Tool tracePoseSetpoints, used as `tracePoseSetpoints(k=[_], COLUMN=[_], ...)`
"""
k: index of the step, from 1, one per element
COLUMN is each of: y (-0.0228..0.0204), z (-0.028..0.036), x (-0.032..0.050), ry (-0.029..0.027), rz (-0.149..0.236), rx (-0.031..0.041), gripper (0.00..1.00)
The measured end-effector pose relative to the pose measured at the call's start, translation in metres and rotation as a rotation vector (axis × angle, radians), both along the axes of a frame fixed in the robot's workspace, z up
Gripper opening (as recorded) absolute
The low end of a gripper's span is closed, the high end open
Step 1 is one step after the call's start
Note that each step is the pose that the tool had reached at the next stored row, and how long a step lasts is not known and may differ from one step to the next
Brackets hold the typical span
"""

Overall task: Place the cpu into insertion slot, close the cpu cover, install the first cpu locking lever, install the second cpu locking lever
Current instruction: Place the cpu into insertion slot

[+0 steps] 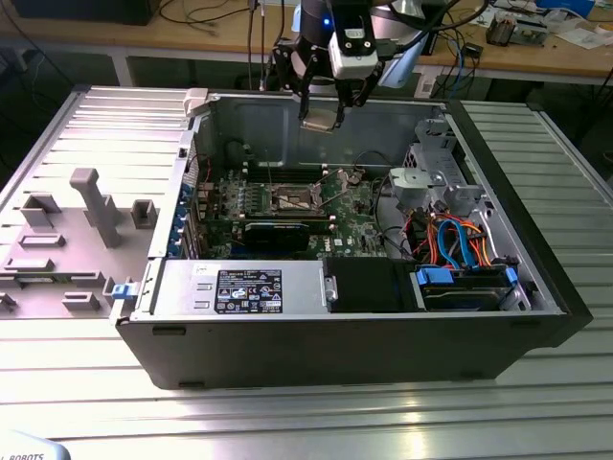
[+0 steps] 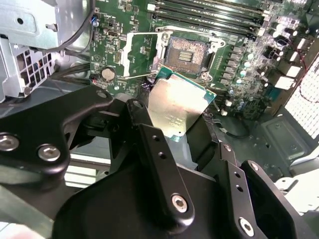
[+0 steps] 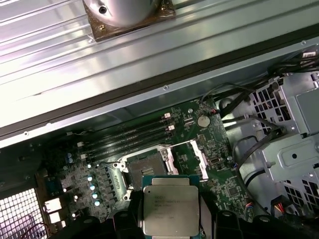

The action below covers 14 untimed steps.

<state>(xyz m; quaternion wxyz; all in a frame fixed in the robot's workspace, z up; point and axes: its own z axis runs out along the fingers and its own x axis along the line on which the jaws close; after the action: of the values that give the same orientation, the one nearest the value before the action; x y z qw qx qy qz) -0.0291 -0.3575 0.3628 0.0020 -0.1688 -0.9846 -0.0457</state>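
The gripper (image 2: 172, 127) has its jaws closed on the edges of the cpu (image 2: 179, 99), which hangs clear above the motherboard (image 2: 239, 74). In the exterior view, the cpu sits at 12 o'clock from the slot (image 1: 292, 199). The slot is empty. The cover (image 2: 134, 52) is swung open at one slot edge.

In the second wrist view my black fingers (image 2: 154, 164) cover one corner of the chip (image 2: 179, 107) I am pinching, so where they press on it is hidden from me. In the exterior view the socket (image 1: 294, 200) is too small for me to make out any detail.
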Motion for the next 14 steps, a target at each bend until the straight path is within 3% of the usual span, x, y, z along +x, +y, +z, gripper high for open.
tracePoseSetpoints(k=[6, 14], y=[0.0000, 0.0000], z=[0.0000, 0.0000], x=[0.0000, 0.0000], ry=[0.0000, 0.0000], rz=[-0.076, -0.079], rx=[0.0000, 0.0000], gripper=[0.54, 0.54])
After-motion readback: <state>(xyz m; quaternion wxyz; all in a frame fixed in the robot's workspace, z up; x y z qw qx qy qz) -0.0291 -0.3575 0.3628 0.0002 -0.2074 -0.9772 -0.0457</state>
